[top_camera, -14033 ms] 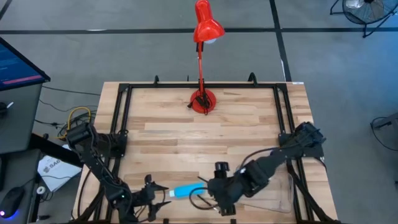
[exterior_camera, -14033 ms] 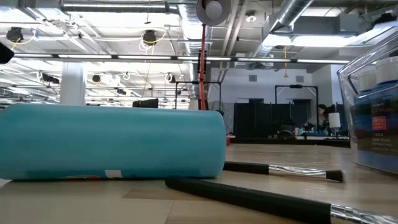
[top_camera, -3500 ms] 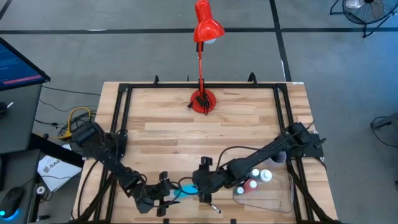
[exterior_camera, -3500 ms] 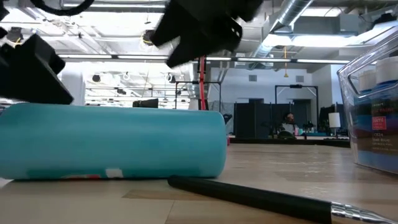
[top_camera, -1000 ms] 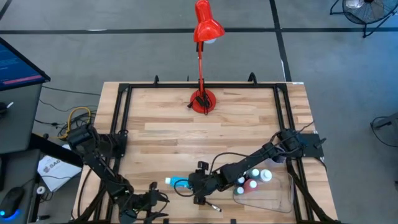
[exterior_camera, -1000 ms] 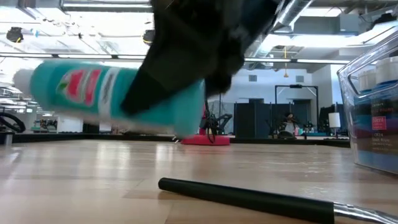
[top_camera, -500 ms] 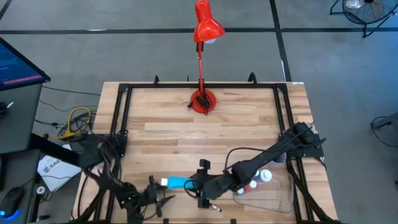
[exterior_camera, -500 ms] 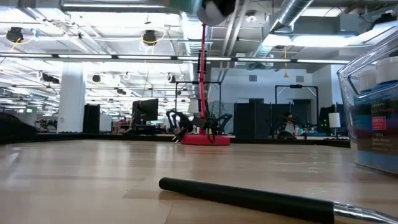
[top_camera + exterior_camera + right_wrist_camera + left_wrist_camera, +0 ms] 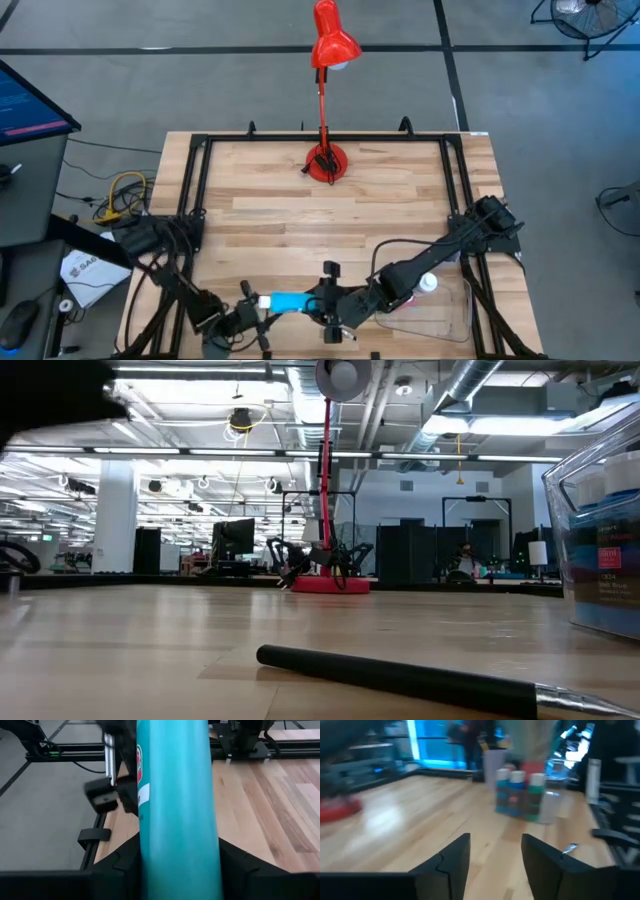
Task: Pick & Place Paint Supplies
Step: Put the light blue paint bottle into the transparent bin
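Closed on a teal plastic paint tube [image 9: 177, 795] across its body, right gripper [image 9: 177, 862] with both dark fingers [image 9: 125, 865] pressed to the sides. Seen from above, right gripper [image 9: 325, 305] near the table's front edge, holding the teal plastic paint tube [image 9: 290, 300] roughly level, white cap [image 9: 265, 299] pointed toward the left arm. Just beside that cap, left gripper [image 9: 245, 318]; cannot tell whether touching it. Moderately parted in its own wrist view, left gripper [image 9: 492, 862], with only bare wood in the gap.

Lying flat on the light wooden butcher-block table [image 9: 120, 640], close to the low camera, a thin dark paintbrush with a metal ferrule [image 9: 400, 678]. At the low view's right edge, a clear plastic tray [image 9: 600, 510] with small white-capped paint bottles [image 9: 610, 560] standing inside. From above, clear plastic tray [image 9: 445, 318] at the front right corner, partly under the right arm, with one white-capped bottle [image 9: 428, 284] showing.

Farther back, at the middle of the rear edge, a red desk lamp [image 9: 325, 100] on a round base. Beyond that, grey floor and a large room with ceiling lights and ducts.

Blurred in the left wrist view: the small white-capped paint bottles [image 9: 520, 795]. Out of focus at the low view's top left, the dark left gripper.
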